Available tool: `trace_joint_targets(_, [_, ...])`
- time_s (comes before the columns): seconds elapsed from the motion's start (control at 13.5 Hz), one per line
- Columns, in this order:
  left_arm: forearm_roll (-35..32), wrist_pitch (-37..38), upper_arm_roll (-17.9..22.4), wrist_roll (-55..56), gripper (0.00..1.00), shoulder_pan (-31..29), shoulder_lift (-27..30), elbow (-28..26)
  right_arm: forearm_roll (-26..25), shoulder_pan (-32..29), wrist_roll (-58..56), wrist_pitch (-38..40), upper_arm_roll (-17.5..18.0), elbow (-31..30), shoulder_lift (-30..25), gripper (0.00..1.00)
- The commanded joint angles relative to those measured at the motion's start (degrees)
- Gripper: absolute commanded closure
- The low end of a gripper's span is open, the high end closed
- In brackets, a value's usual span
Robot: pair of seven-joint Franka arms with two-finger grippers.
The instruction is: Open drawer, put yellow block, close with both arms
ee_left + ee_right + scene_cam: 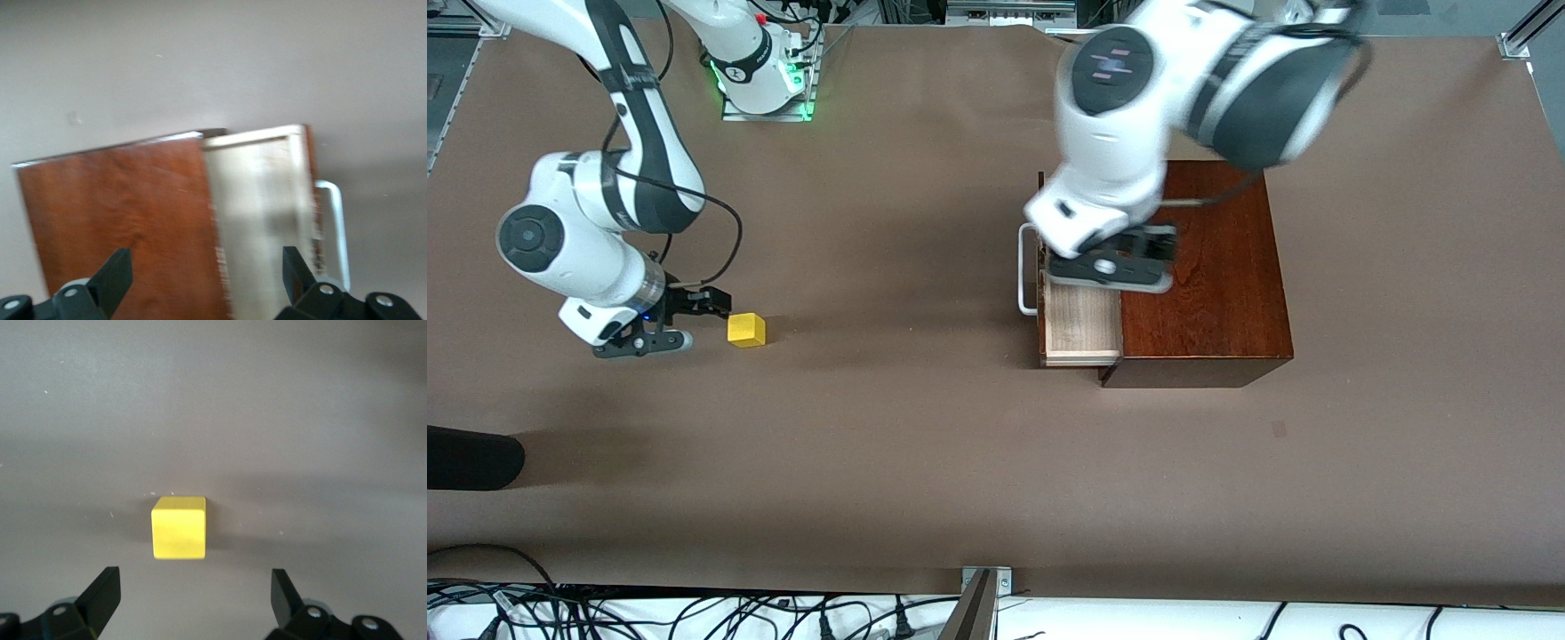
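The right gripper [694,307] is still well above the brown surface [907,427] toward the right arm's end, its fingers [103,590] spread wide apart and holding nothing. Below it, not touching, the yellow block [746,329] rests flat on the surface; in the right wrist view the block [179,527] lies ahead of the spread fingers, not yet between them, one face turned squarely toward the gripper. The stretch of surface from the block to the box is plain brown, and a dark rounded object [471,457] pokes in at the edge of the front view, nearer the camera than the right gripper. Toward the left arm's end stands the dark mahogany box [1218,293], its long side running toward the front camera. Its drawer [1080,333] is pulled partway out toward the right arm's end, so the pale wooden tray shows, and the part that can be seen holds nothing; the rest is hidden under the left arm. The white bar handle [1027,271] runs along the drawer front, parallel to the box's long side. The left gripper [1112,267] hangs over the seam where the open drawer meets the box top, and the left wrist view shows its fingers [113,273] set wide apart, clasping nothing.
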State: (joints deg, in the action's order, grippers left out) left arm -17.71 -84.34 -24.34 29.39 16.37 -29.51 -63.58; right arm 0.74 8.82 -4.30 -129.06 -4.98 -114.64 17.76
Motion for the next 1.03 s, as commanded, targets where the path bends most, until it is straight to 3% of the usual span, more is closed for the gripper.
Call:
trace_joint_targets(0.0, [2.67,0.93,-0.53,-8.88,0.0,-6.77,2.61,-1.02,1.2,0.67,2.79,-4.17,0.93,-0.67,2.53,0.0])
trace_joint_targets(0.22, [7.75,3.4,0.87,-17.94,0.0,-12.41,5.67,-1.98,1.2,0.67,3.5,-9.17,1.81,-3.2,3.68,0.0])
trace_joint_targets(0.44, [13.55,3.14,12.17,-23.48,0.0,-11.72,14.55,-10.13,1.2,0.67,3.42,-14.19,1.81,-6.64,4.21,0.0])
trace_joint_targets(0.59, [16.29,2.87,19.65,-27.89,0.0,-8.74,17.55,-14.36,1.2,0.67,3.42,-14.46,1.81,-6.82,4.47,0.0])
trace_joint_targets(0.74, [17.09,-1.58,23.36,-27.81,0.0,-8.73,19.39,-17.52,1.2,0.67,3.42,-14.73,1.81,-6.91,4.65,0.0])
trace_joint_targets(0.96, [16.56,-15.54,25.83,-27.55,0.0,-8.38,31.75,-33.05,1.2,0.67,3.42,-16.74,1.81,-8.13,5.35,0.0])
